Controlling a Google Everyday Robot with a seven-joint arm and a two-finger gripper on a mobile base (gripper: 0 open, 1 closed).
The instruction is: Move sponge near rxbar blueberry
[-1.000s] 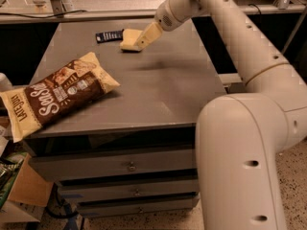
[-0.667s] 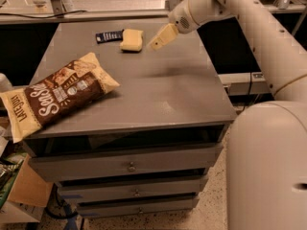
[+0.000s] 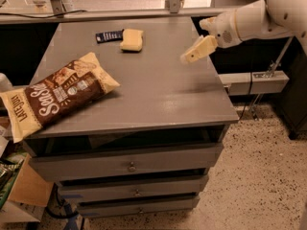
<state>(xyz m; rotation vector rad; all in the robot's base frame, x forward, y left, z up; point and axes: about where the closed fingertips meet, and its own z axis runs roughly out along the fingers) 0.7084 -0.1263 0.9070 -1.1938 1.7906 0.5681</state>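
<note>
One view: you are looking down from the front at a grey table [image 3: 158,90].
gripper [image 3: 195,50]: it hangs over the table's right rear edge, on the end of the white arm [image 3: 249,20] that reaches in from the upper right. It is tilted down and to the left.
gripper state: you cannot tell whether it is apart or together, as it reads as one cream wedge.
sponge [image 3: 132,39]: it lies flat on the table near the rear edge, a little left of the middle.
sponge to gripper: the sponge sits well to the left of the gripper and slightly farther back, with bare table between the two.
bar [image 3: 109,36]: this dark wrapper lies flat just beside the sponge's left side. Its right end reaches the sponge's edge, but you cannot tell whether they touch.
chip bag [image 3: 60,94]: brown and cream, it lies slanted at the front left of the table. Its lower left end hangs past the table's left edge, well apart from the sponge and bar.
drawers [image 3: 129,166]: they are stacked under the table, each with a small knob.
</note>
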